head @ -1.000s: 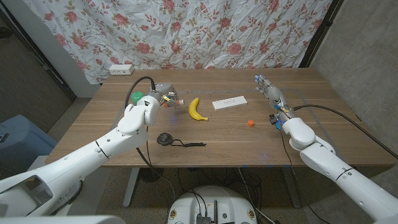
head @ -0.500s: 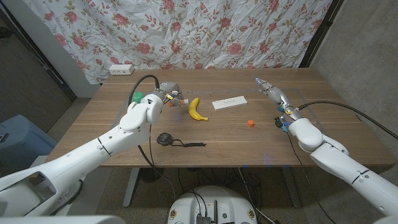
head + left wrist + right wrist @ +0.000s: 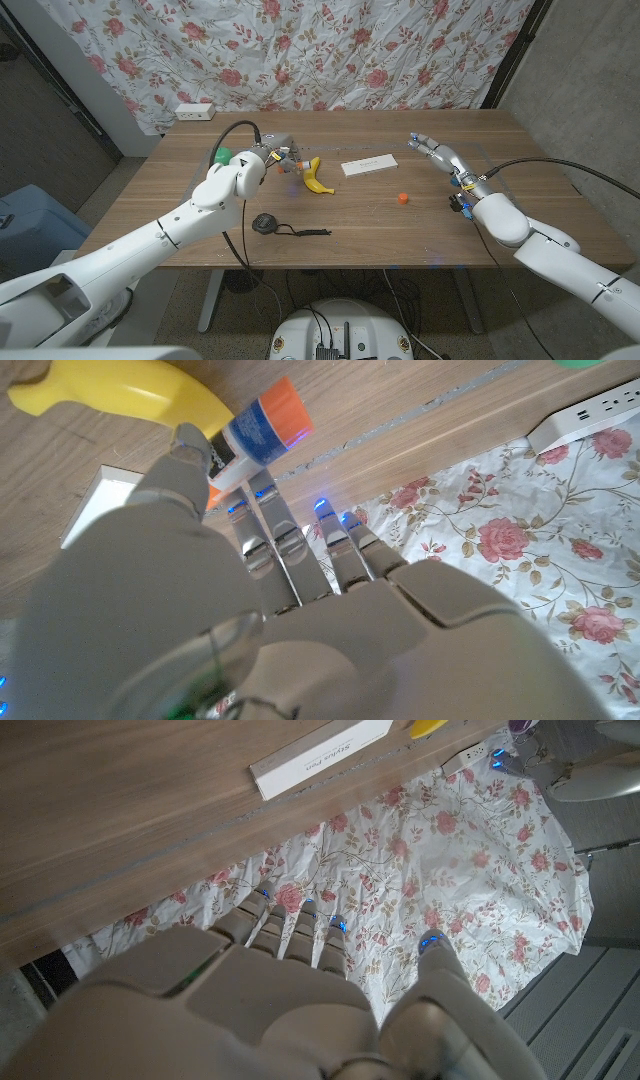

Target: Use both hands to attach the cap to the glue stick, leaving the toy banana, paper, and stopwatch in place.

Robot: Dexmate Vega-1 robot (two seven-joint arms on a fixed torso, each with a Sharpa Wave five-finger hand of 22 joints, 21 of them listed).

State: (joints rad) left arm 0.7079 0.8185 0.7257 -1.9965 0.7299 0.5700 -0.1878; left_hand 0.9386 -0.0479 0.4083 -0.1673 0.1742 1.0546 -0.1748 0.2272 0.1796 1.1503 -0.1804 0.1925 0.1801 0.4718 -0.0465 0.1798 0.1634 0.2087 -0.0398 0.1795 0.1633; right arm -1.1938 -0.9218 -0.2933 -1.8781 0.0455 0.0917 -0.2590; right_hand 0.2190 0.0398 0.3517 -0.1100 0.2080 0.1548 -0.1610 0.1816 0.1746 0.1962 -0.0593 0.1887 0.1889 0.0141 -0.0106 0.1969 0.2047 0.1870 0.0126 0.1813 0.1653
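Note:
My left hand [image 3: 264, 160] is raised at the back left and holds the glue stick [image 3: 288, 161], a white tube with an orange end [image 3: 256, 434], just left of the yellow toy banana [image 3: 318, 177]. In the left wrist view the fingers [image 3: 262, 510] pinch the tube over the banana [image 3: 120, 390]. The small orange cap [image 3: 403, 198] lies alone on the table, right of centre. My right hand [image 3: 440, 155] hovers open behind and to the right of the cap, fingers spread and holding nothing. The white paper strip [image 3: 368, 165] lies behind the cap. The black stopwatch [image 3: 264, 222] with its cord sits near the front.
A green object [image 3: 221, 157] stands behind my left arm. A white power strip [image 3: 194, 111] lies at the table's back left edge below the floral curtain [image 3: 330, 50]. The paper strip [image 3: 320, 758] lies to the left of my right hand [image 3: 300, 1000].
My left hand has carried the glue stick to the right, closer to the banana. My right hand has drifted slightly rightward and nearer, still open.

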